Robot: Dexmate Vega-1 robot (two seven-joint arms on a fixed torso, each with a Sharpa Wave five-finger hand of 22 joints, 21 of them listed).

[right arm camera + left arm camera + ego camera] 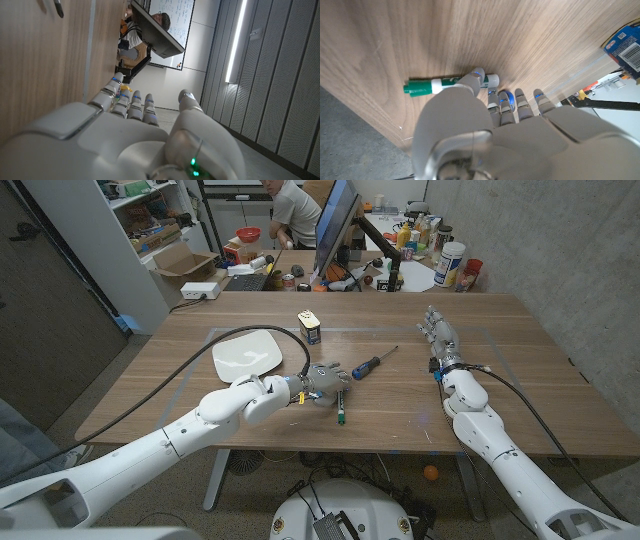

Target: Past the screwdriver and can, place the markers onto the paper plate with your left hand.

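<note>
While your left hand (318,382) sits low on the table (520,370), its fingers (475,79) are extended, the thumb touching the green marker (427,86); whether they grip it, you cannot tell. That marker lies near the table's front edge, below the screwdriver (372,364). Paper plate (246,355) sits just left of the hand, the can (309,327) beyond. Your right hand (440,340) is open, fingers extended.
</note>
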